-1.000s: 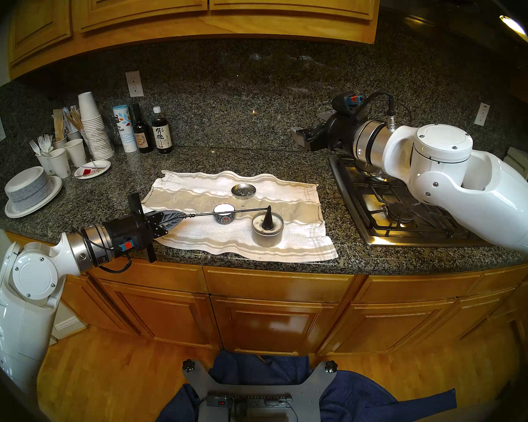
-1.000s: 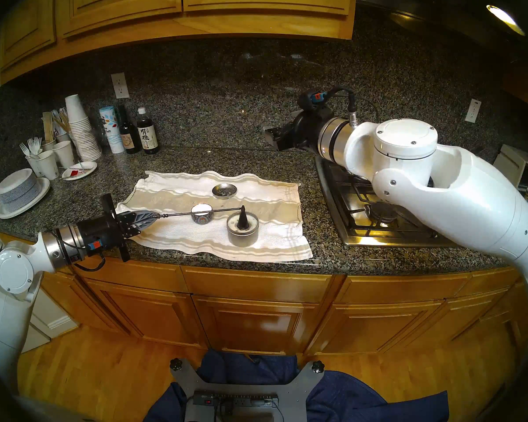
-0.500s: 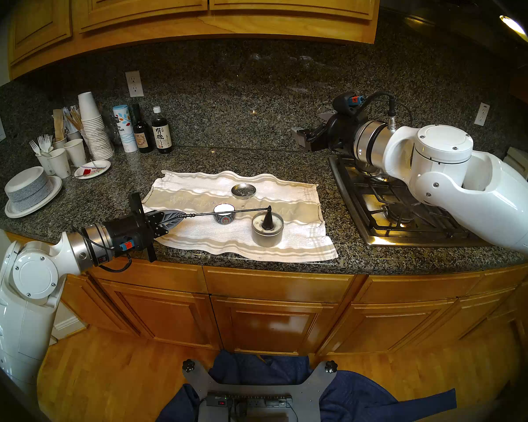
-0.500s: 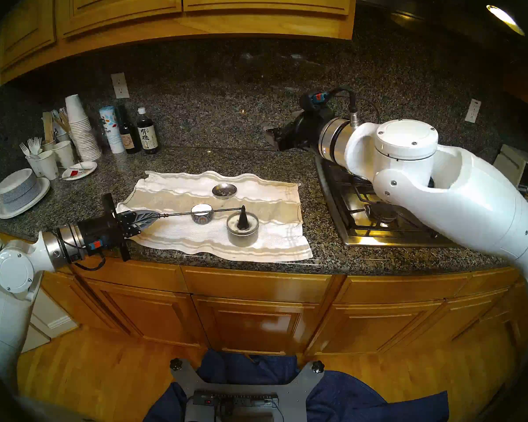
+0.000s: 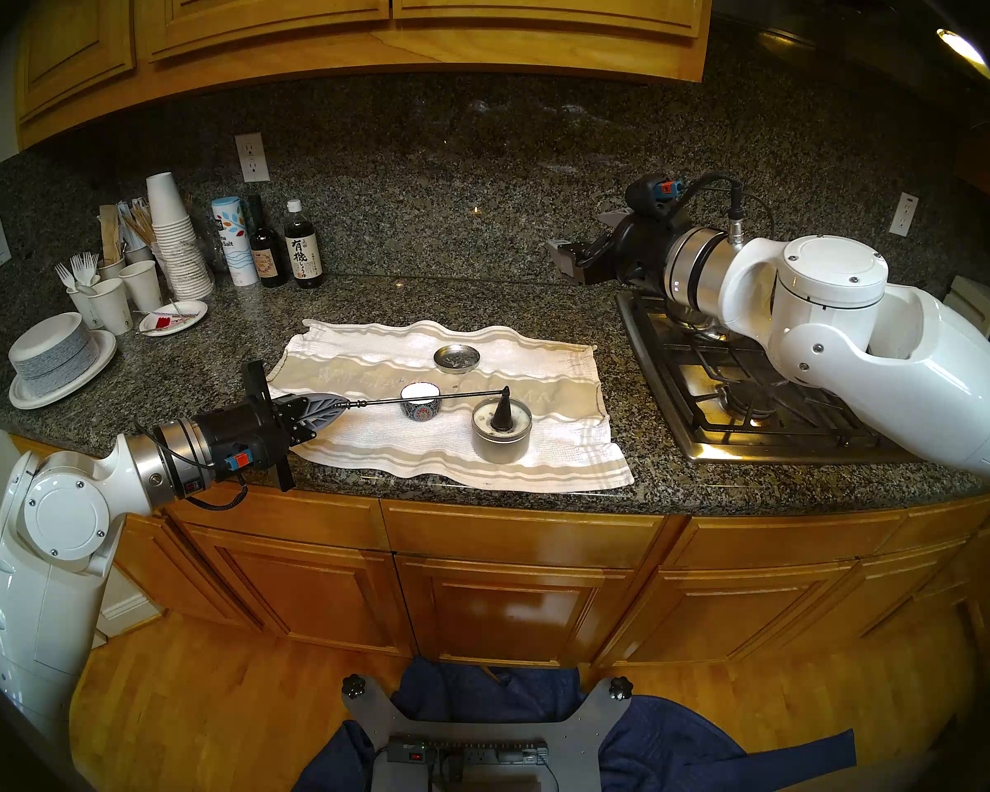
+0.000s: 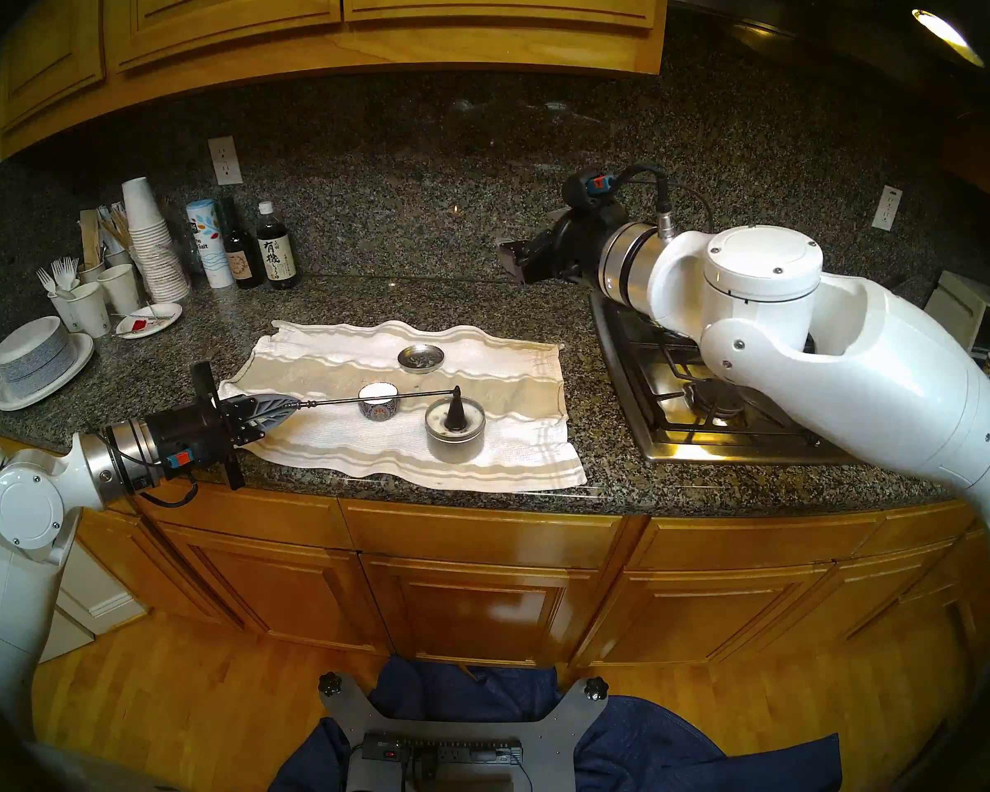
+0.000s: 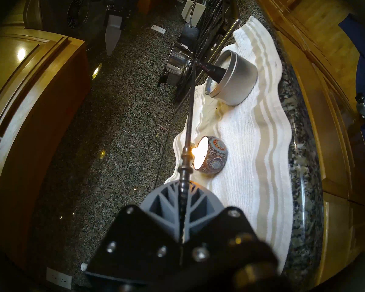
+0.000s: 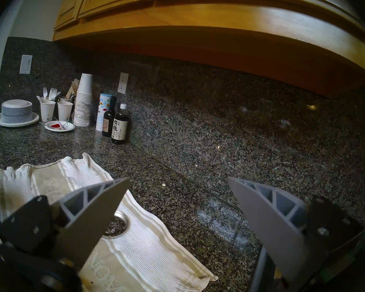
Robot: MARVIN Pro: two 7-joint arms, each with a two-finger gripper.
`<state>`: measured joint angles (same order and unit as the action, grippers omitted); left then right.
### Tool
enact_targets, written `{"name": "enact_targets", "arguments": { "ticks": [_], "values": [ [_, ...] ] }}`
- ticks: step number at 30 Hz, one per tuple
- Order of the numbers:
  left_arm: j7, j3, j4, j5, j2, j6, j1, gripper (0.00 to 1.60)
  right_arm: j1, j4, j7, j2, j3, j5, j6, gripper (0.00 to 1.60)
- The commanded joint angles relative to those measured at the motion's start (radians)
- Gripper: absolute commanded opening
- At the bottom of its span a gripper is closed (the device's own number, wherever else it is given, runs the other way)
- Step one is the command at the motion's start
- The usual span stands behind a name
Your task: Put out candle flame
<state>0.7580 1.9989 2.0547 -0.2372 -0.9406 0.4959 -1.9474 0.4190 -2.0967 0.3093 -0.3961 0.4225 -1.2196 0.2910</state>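
The tabletop (image 5: 481, 311) carries a striped towel (image 5: 538, 448) with three items on it. Near and right of centre stands a silver candle tin (image 5: 501, 445); left of it, a small patterned candle bowl (image 5: 421, 411); farther back, a loose metal lid (image 5: 457, 357).

The left claw (image 5: 333, 411) is clamped together on the handle of a long snuffer (image 5: 424, 399). The snuffer cone (image 5: 501, 413) sits inside the silver tin, over its centre. No flame is visible there.

The right claw (image 8: 177, 201) hangs with jaws apart, high over the far right of the tabletop, near the stove (image 5: 738, 385), holding nothing.

Risks noted:
- In the left wrist view a flame (image 7: 193, 151) burns in the patterned bowl directly beside the snuffer rod. Heating of the rod or gripper fingers (image 7: 167, 198) appears likely if the pose is held.
- Lifting the cone too soon may allow a wick to relight.
- A sideways sweep of the rod could tip the bowl, spilling wax and flame onto the towel.
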Motion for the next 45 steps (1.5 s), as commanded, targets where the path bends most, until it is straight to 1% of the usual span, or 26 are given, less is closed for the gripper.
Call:
{"name": "enact_targets", "arguments": {
  "ticks": [1,9,11,20,24,33,45],
  "values": [
    [-0.014,0.007,0.023,0.005,-0.001,-0.002,0.026,0.00,-0.023,-0.002,0.004,0.005,0.029,-0.004,-0.018,1.60],
    [-0.018,0.007,0.028,0.010,-0.003,0.000,0.034,0.00,-0.023,-0.003,0.005,0.009,0.027,-0.005,-0.020,1.60],
    [-0.019,0.006,0.029,0.028,-0.006,-0.005,0.038,0.00,-0.023,-0.003,0.005,0.008,0.026,-0.005,-0.020,1.60],
    [-0.021,0.010,0.043,0.062,-0.015,-0.027,0.057,0.00,-0.026,0.000,0.002,0.006,0.024,-0.005,-0.019,1.60],
    [-0.017,0.017,0.048,0.057,-0.012,-0.030,0.056,0.00,-0.027,0.001,0.002,0.005,0.025,-0.005,-0.019,1.60],
    [-0.004,0.080,0.065,0.071,-0.015,-0.026,0.025,0.00,-0.029,0.008,-0.001,-0.002,0.024,-0.003,-0.019,1.60],
    [0.009,0.202,0.055,0.073,-0.042,-0.021,-0.031,0.00,-0.031,0.019,-0.005,-0.019,0.024,0.001,-0.020,1.60]
  ]
}}
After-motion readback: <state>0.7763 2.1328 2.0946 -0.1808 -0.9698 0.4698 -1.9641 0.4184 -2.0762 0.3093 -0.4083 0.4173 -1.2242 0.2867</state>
